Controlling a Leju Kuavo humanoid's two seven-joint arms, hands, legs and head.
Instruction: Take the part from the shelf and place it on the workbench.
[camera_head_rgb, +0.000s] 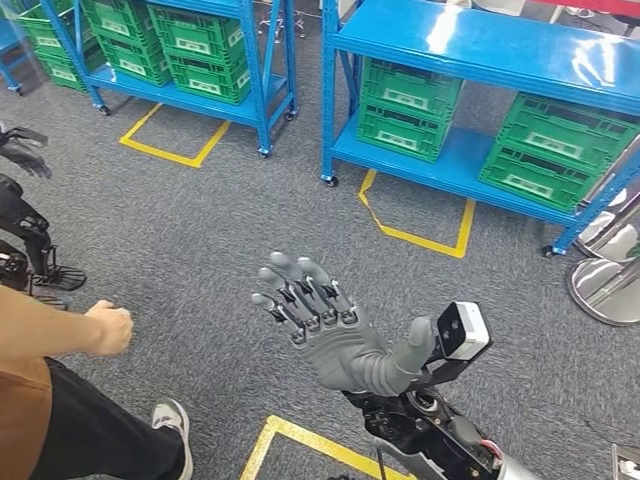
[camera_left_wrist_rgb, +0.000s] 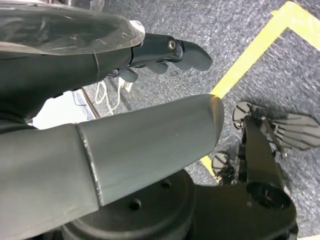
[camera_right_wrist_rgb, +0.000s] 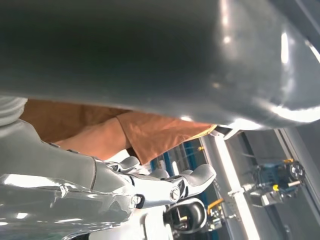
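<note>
My right hand is raised over the grey carpet in the middle of the head view, fingers stretched out and apart, holding nothing. In the right wrist view the same hand has nothing between its fingers, with a person's brown shirt behind it. My left hand hangs over the floor, thumb and dark fingers apart and nothing in them. Two blue shelves stand ahead, carrying green crates. I cannot make out any single part on them.
A person in a brown shirt and black trousers stands at my left, fist held forward. Yellow tape marks floor bays. A silver round base sits at the right edge. Dark machine parts stand at the left edge.
</note>
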